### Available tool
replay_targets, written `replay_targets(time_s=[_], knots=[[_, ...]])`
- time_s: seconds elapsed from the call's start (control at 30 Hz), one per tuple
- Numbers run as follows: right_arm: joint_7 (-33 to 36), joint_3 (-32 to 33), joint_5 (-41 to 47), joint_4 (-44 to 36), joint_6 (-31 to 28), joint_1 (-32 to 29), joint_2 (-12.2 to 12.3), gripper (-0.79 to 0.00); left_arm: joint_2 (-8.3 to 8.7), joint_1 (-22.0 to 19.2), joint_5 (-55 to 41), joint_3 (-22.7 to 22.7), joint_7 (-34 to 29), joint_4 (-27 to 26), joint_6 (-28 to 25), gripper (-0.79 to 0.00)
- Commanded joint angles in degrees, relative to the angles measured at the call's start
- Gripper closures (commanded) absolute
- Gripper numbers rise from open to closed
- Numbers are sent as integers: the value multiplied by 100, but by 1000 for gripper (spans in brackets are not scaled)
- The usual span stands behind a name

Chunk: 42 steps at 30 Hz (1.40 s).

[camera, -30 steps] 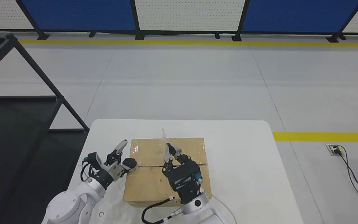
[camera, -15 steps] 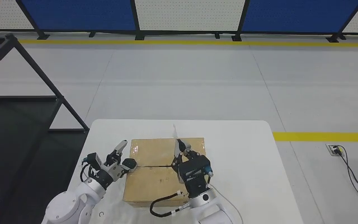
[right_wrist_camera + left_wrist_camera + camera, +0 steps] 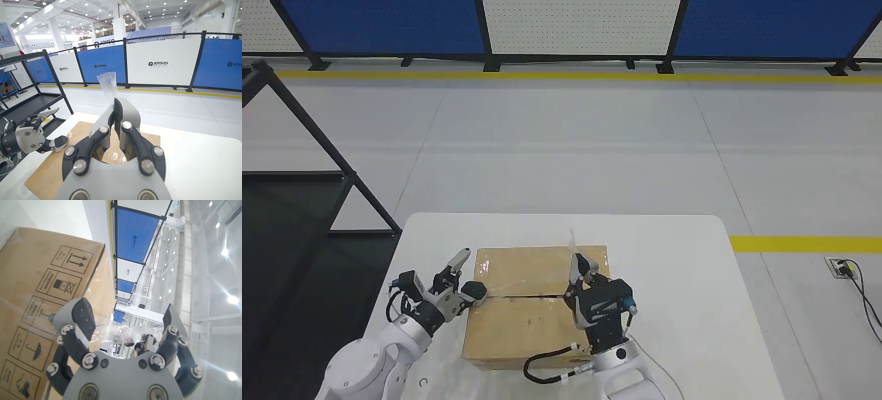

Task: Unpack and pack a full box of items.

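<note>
Two pincers of mine show from above: my left pincer (image 3: 466,277) spread open, one finger at the edge of the box (image 3: 517,320) on the table (image 3: 682,300); my right pincer (image 3: 580,272) over the lid. At my left wrist, the cardboard lies beside one finger. At my right wrist, I am clenched on clear tape (image 3: 108,85) that stands up past my fingertips.

On the side of the box (image 3: 47,237), by my left fingers (image 3: 83,315), black handling signs run in a column: paired up-arrows (image 3: 76,261), a stacking mark (image 3: 62,285), a goblet (image 3: 40,311), an umbrella (image 3: 36,349) and a no-step mark (image 3: 24,384), each with a small caption. Beyond the box, the fence panels (image 3: 162,85) carry a logo (image 3: 158,64) with lettering.
</note>
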Motion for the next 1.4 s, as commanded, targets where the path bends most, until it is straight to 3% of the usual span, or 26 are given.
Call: replay_targets(time_s=[0.0,0.43,1.37], knots=[[-28,46,45,42,32,-10,3,0,-1,-11,-9,3,8,7,2,-785],[-101,318,247,71,64,-196,46,0,-2,-61,5,48,25,54,13,-785],[409,612,599,97,74,-371,119,0,3,-55,50,94,34,24,35,-785]])
